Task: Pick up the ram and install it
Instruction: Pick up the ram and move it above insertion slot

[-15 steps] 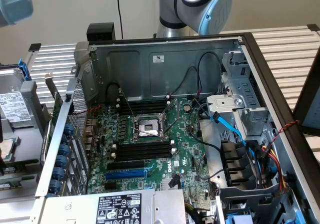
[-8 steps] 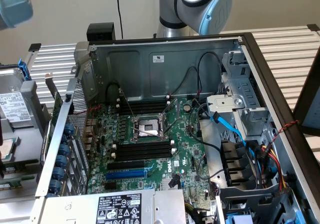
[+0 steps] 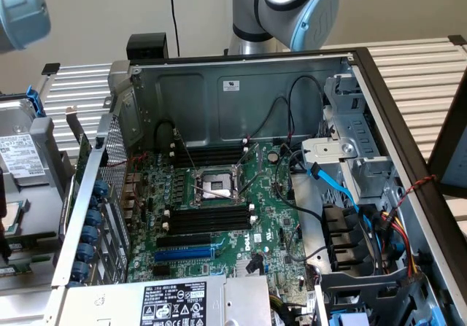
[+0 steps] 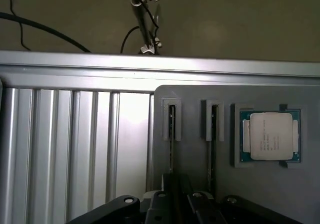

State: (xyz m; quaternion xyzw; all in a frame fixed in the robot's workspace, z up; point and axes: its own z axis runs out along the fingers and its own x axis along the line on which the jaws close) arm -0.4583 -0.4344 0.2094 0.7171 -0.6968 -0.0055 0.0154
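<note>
Gripper (image 4: 182, 201), whose grasp cannot be told, at the grey holder (image 4: 192, 154); ram (image 4: 172, 136) edge-on in the holder's slot, processor (image 4: 270, 136) in the holder's recess.

Exterior view looks down into the open case (image 3: 219, 100); wrist view hangs near a grey tray (image 4: 192, 154).

Open computer case (image 3: 219, 100), motherboard (image 3: 270, 216), processor (image 4: 270, 136) in tray (image 4: 192, 151)

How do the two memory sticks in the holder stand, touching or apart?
Apart. The wrist view shows bare holder between one stick and the other stick.
</note>
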